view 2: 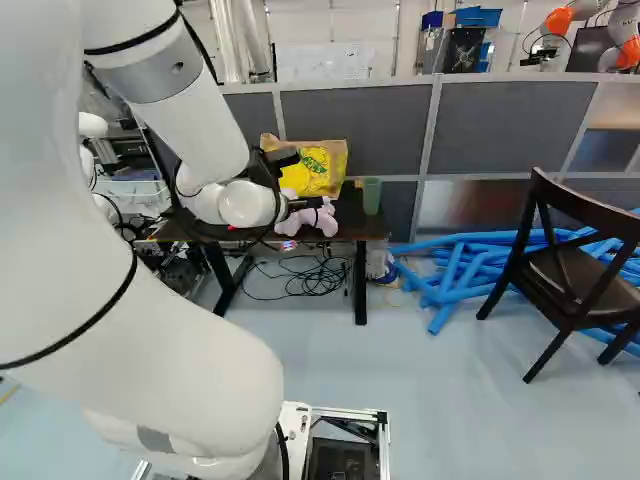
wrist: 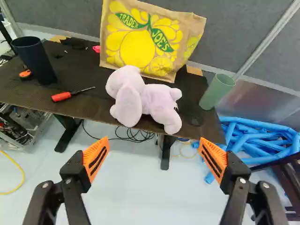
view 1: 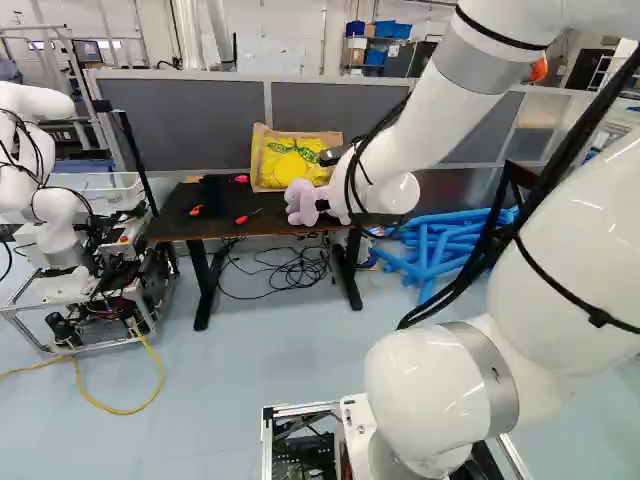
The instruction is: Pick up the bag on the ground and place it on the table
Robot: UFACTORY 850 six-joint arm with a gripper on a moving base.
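In the right base view my gripper (view 2: 300, 180) is held out close before the table's near side. The wrist view has the gripper (wrist: 153, 144) open, its orange pads wide apart and nothing between them. A tan paper bag (wrist: 140, 42) with a yellow lemon print stands upright on the dark table (wrist: 28, 93), by the grey partition at its far side. The bag's lower front is partly hidden by a lilac plush toy (wrist: 157, 101) lying on the table, ahead of the gripper. No bag shows on the floor.
Also on the table are a dark cylinder (wrist: 35, 61), a red screwdriver (wrist: 61, 96) and a green cup (wrist: 217, 91). Blue tubes (view 2: 460, 270) lie on the floor beside it, near a dark chair (view 2: 570, 275). Another robot (view 1: 55, 230) stands left of the table. Cables (view 1: 295, 265) lie underneath.
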